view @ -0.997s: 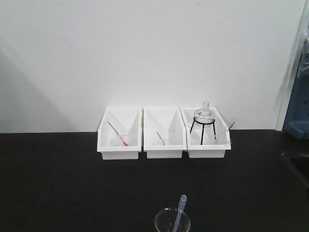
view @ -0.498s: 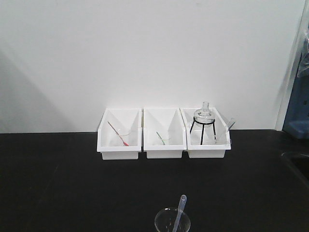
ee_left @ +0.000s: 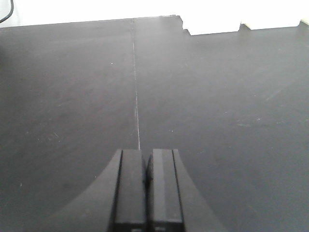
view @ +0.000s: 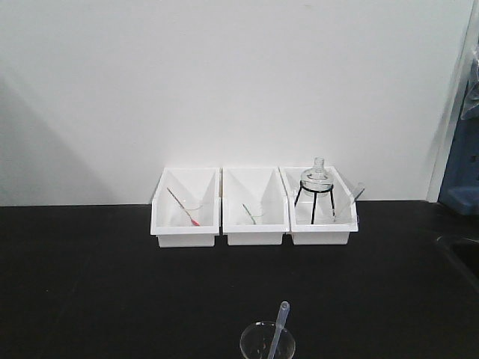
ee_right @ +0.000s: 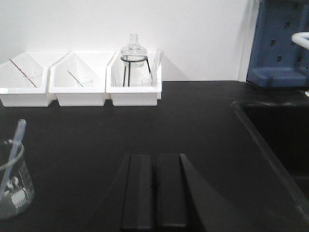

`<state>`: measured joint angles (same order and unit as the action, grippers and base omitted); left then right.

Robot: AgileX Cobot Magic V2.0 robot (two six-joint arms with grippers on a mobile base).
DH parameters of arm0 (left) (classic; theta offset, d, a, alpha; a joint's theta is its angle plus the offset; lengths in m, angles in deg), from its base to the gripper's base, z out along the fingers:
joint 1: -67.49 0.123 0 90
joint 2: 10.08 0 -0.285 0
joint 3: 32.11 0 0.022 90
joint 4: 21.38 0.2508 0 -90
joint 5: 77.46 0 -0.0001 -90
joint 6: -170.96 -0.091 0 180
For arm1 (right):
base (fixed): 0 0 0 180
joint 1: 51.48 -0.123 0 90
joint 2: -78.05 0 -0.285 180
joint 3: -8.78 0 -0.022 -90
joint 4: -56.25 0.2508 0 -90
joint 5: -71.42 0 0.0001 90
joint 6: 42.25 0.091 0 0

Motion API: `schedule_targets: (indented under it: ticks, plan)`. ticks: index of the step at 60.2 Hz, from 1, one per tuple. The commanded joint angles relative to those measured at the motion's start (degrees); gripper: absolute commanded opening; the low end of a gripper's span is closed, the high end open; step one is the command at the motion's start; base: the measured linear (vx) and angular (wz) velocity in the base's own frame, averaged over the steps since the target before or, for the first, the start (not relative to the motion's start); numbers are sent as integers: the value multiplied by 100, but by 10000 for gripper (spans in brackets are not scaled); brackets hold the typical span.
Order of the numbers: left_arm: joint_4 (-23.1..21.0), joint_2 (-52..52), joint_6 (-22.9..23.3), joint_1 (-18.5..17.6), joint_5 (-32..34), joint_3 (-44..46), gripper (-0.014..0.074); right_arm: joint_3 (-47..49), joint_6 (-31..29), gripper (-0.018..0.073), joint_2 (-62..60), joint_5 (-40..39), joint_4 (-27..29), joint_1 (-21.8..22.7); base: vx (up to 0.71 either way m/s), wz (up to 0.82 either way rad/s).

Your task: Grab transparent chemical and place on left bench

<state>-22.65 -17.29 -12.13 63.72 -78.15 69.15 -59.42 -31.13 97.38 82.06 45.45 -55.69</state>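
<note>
A long black bench runs along a plain white wall. Against the wall stand three white bins side by side: the left one holds a dropper with a red tip, the middle one a dropper with a greenish tip, and the right one a round-bottomed glass flask perched on a black tripod, probably to keep its curved base from rolling. Well in front of the bins, at the bench's near edge, the transparent chemical stands upright: a small clear beaker with a translucent dropper leaning against its rim. In the right wrist view the same beaker shows at the far left, standing on the worktop with nothing touching it. Both arms hang low over the bench and hold nothing. The left gripper has its two dark fingers pressed together above bare black surface, and the right gripper is likewise closed and empty, beside the beaker and apart from it. To the right of the bench lie a dark sink basin and a blue rack. Judging by this, the beaker has yet to be grabbed and placed on the left bench.
</note>
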Motion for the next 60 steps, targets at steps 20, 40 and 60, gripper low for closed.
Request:
schedule_targets:
  ticks: [20, 40, 60]
  plan:
    - [-4, 110, 45, -10, 449, -93, -4, -1117, -34, -8, -1284, -429, 575, 47, 0, 0]
    - [-4, 110, 45, -10, 449, -93, -4, -1117, -34, -8, -1281, -441, 590, 47, 0, 0]
    - [-4, 110, 45, -10, 449, -93, -4, -1117, -34, -8, -1281, -441, 590, 47, 0, 0]
